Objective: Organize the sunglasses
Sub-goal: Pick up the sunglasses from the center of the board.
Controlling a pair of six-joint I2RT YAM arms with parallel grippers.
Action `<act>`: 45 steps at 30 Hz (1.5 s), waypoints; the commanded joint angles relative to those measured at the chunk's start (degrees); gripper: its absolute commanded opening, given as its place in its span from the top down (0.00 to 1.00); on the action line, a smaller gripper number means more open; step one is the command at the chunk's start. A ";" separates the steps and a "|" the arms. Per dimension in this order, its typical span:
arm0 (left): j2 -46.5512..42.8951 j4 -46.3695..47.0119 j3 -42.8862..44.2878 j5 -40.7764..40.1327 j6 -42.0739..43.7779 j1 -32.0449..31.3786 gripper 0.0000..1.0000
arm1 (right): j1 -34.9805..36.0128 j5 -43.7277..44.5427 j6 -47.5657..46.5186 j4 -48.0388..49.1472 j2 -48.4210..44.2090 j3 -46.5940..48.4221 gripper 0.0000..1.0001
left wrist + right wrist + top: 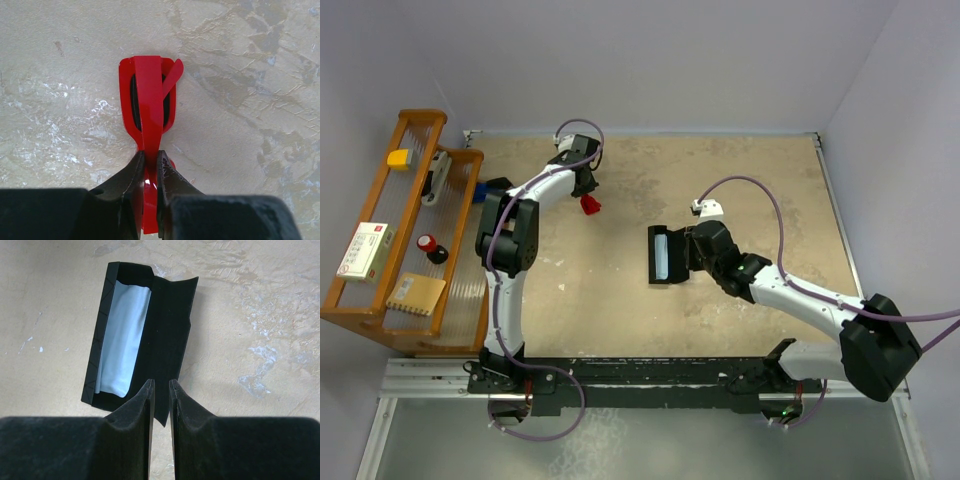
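Observation:
The sunglasses (148, 100), folded, with a red frame and dark lenses, lie on the tan table at the back left (588, 206). My left gripper (149, 152) is shut on them, its two fingers clamping the red frame near one end (585, 190). The black oblong case (170, 325) lies open mid-table (678, 262) with a light blue cloth (122, 335) inside. My right gripper (161, 382) hovers at the case's right side (692, 250). Its fingers stand a narrow gap apart above the tip of the case's flap, and nothing is clamped between them.
A wooden rack (415, 230) stands along the left edge. It holds a yellow piece (397, 158), a white box (365, 250) and small red and black items (430, 245). A blue object (480, 190) sits beside the rack.

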 commanded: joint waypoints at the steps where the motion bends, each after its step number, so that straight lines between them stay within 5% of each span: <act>1: -0.30 -0.17 2.50 -0.58 1.37 0.11 0.96 | 0.26 1.84 0.53 1.55 -0.80 -0.44 0.79; 27: -12.10 -1.70 -3.47 1.40 5.71 -3.05 1.00 | 0.06 5.73 2.27 -0.29 -0.16 -0.51 0.79; 45: -26.01 -0.11 -13.25 1.10 1.42 -16.99 1.00 | -5.56 7.94 6.82 -2.38 -2.33 -3.96 0.67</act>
